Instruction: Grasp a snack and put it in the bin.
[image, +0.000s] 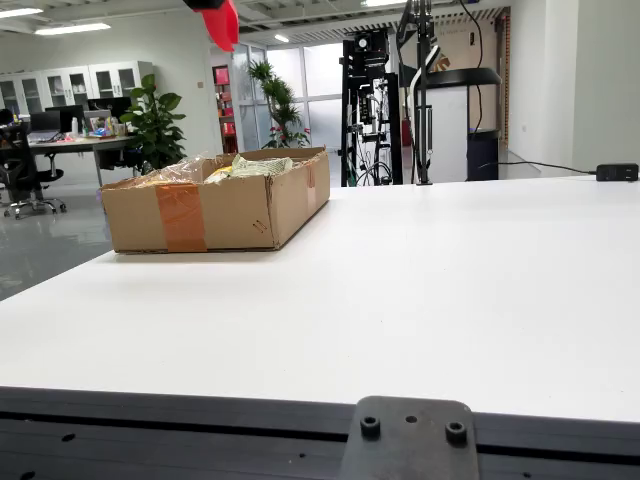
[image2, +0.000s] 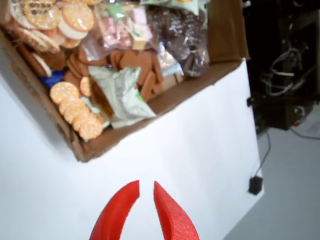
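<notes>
White table (image: 450, 290) supports a cardboard bin (image: 215, 200) containing snack packets (image2: 120, 90). Red gripper (image2: 146, 192) hovers above, fingertips nearly together, holding nothing.

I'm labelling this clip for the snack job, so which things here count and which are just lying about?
Job:
hand, red, tips nearly together, holding nothing
box on the table, serving as the bin
snacks already in the box

Lying about:
plant
desk
office chair
black rack
black adapter on the table
</notes>
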